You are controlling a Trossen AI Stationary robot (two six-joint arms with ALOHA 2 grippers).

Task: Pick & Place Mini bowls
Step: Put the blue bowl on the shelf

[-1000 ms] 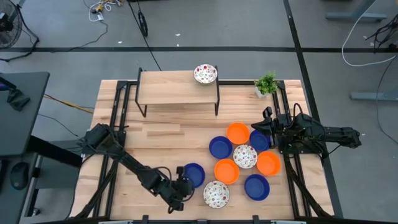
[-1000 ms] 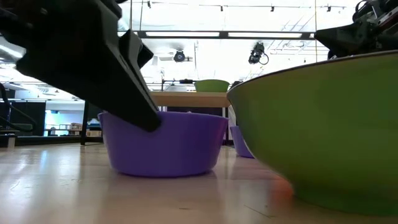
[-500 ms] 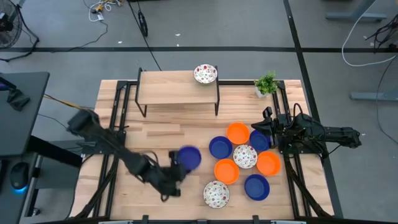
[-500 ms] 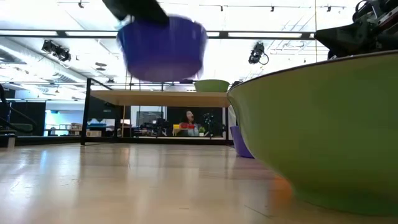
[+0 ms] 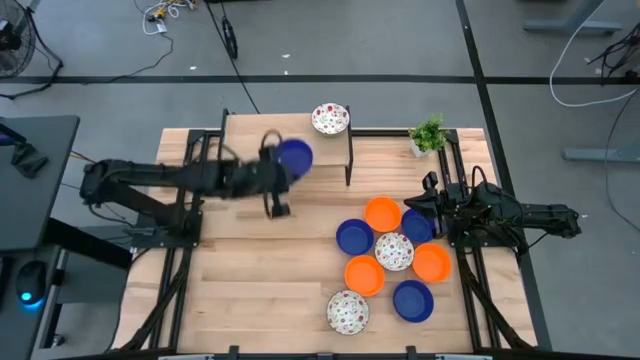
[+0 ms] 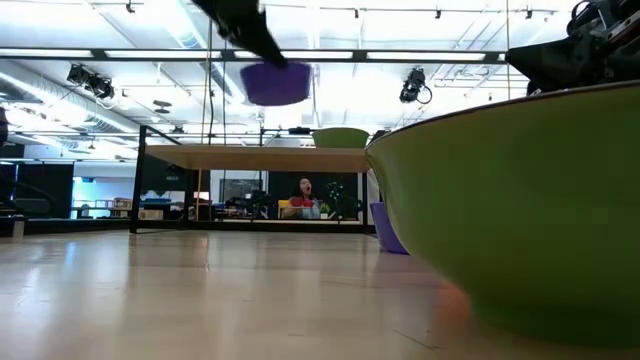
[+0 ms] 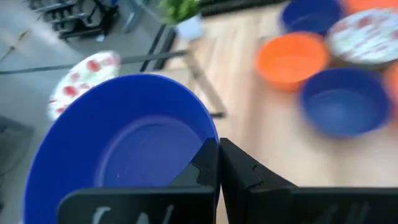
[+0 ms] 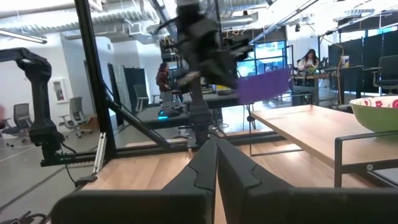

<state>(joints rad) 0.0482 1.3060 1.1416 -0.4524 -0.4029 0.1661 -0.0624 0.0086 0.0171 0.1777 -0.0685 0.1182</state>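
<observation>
My left gripper (image 5: 276,170) is shut on a dark blue mini bowl (image 5: 295,154), carried in the air over the wooden shelf (image 5: 250,148). In the low view this bowl (image 6: 275,82) hangs high above the table. A speckled white bowl (image 5: 330,118) rests on the shelf's far right corner. Several more bowls, orange (image 5: 382,213), blue (image 5: 354,237) and speckled (image 5: 394,251), sit in a cluster on the table's right half. My right gripper (image 5: 418,203) waits shut at the table's right edge, beside that cluster. My left gripper pinches the blue bowl's rim (image 7: 210,138), with one finger (image 7: 200,171) inside the bowl and the other finger (image 7: 241,175) outside its wall. The arm reaches in from the table's left. The bowl is lifted clear, open side up.
A small green potted plant (image 5: 428,133) stands at the far right corner. A speckled bowl (image 5: 347,312) lies near the table's near edge and fills the low view's right side (image 6: 520,200). The shelf's black legs (image 5: 349,165) stand on the table. Bare wood (image 5: 250,270) spreads over the left half.
My left gripper has closed on the blue bowl and lifted it off the table near the near edge. It has carried the bowl up and toward the far edge, to above the shelf. The arm has swung from slanting to lying along the table's left.
</observation>
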